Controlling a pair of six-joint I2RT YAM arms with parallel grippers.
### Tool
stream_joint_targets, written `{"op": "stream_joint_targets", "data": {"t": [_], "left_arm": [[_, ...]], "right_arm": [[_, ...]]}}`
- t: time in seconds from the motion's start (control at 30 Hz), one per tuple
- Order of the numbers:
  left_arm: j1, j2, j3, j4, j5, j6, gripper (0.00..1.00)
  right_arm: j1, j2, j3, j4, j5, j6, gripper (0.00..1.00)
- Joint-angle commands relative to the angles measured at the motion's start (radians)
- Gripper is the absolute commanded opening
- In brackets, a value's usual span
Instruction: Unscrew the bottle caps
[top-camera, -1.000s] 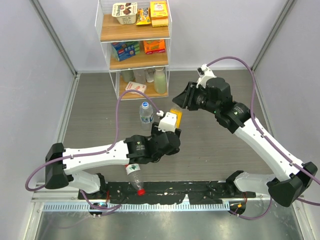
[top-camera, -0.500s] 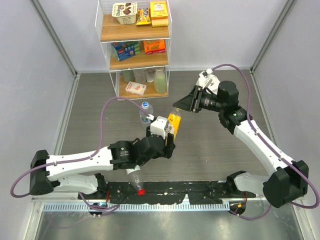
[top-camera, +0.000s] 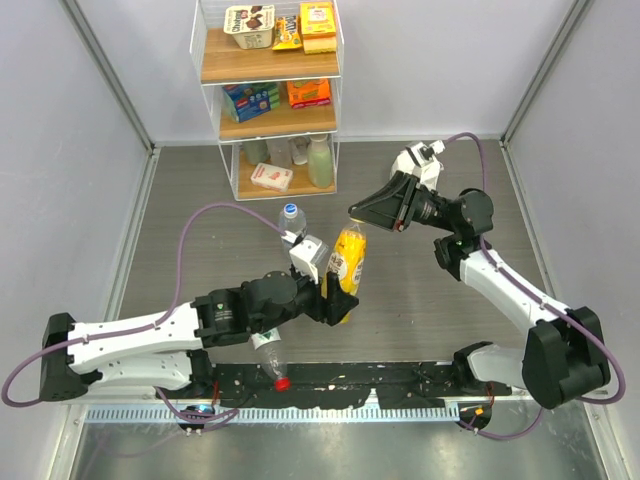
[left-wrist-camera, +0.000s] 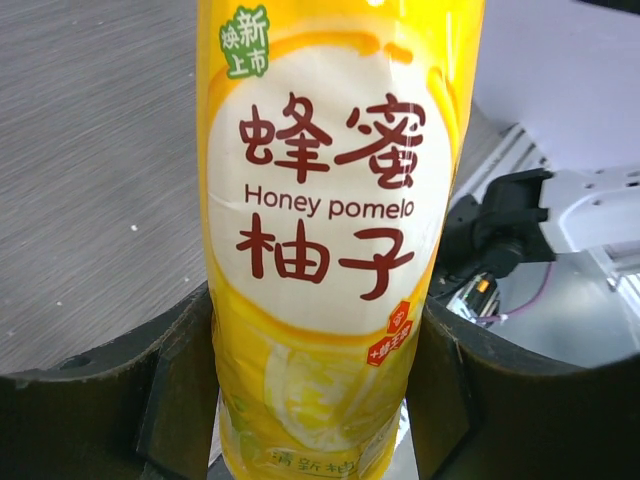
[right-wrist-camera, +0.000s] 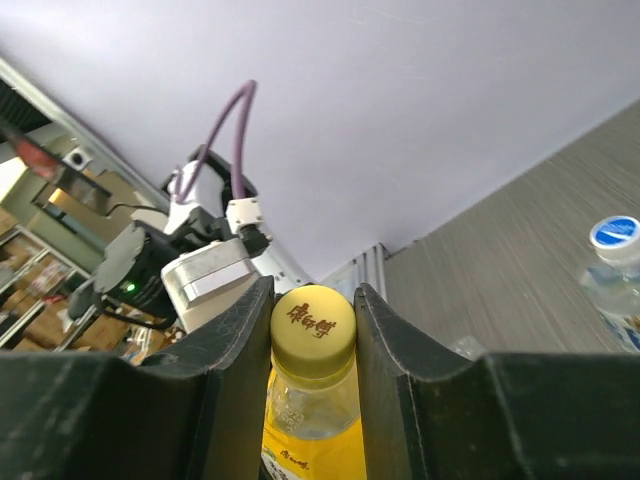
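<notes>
Right wrist: yellow cap (right-wrist-camera: 313, 320) pinched in right hand (right-wrist-camera: 313, 305), in line with long axis of yellow bottle (top-camera: 347, 262); left hand (left-wrist-camera: 315, 380) clamps body.

The yellow bottle (left-wrist-camera: 335, 250) wears a white oval label (left-wrist-camera: 330, 190) with dark red characters and a small green badge. Its yellow cap (right-wrist-camera: 313, 320) carries brown lettering. The far clear bottle (top-camera: 291, 230) has a blue cap (right-wrist-camera: 615, 231). Nearest sits a red cap (top-camera: 283, 382). The bench (top-camera: 430, 300) is grey and finely streaked.
</notes>
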Motion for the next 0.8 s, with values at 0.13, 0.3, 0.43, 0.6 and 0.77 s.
{"op": "stream_joint_targets", "data": {"t": [0.13,0.3,0.43,0.6,0.77], "left_arm": [[-0.009,-0.024,-0.02,0.05,0.06,0.023,0.0],[-0.009,-0.008,-0.017,0.043,0.038,0.025,0.0],[-0.01,0.019,0.006,0.018,0.032,0.025,0.0],[-0.01,0.045,0.015,0.012,0.022,0.031,0.0],[-0.01,0.057,0.031,-0.02,-0.015,0.031,0.0]], "right_arm": [[0.004,0.061,0.007,0.434,-0.019,0.279,0.02],[0.004,0.014,0.034,0.17,-0.008,0.054,0.07],[0.004,-0.065,0.065,-0.195,0.056,-0.167,0.53],[0.002,-0.105,0.108,-0.396,0.13,-0.305,1.0],[0.004,-0.118,0.203,-0.707,0.294,-0.432,1.0]]}}
